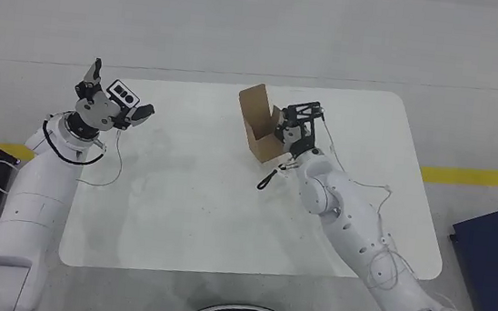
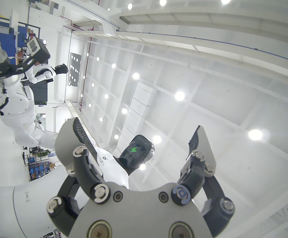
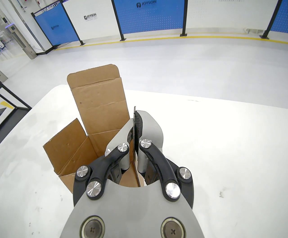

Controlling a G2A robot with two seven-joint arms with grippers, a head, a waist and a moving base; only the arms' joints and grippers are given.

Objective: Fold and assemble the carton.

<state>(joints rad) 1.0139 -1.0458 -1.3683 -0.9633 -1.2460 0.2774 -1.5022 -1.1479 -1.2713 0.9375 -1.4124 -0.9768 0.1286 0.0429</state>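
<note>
Above the worktop's (image 1: 180,203) far left corner, the left gripper (image 1: 118,94) points up towards the ceiling, its claw spread wide and empty. Near the far edge, right of the middle, the carton (image 1: 255,115) stands open with its tall lid flap upright. The right gripper (image 3: 135,126) is clamped together on the carton's right side wall. The card looks light and thin, probably stiff across its panels but ready to bend at the creases. It would likely slide on the smooth top and dent under a hard pinch. The free arm should take a flap's edge close to its crease.
</note>
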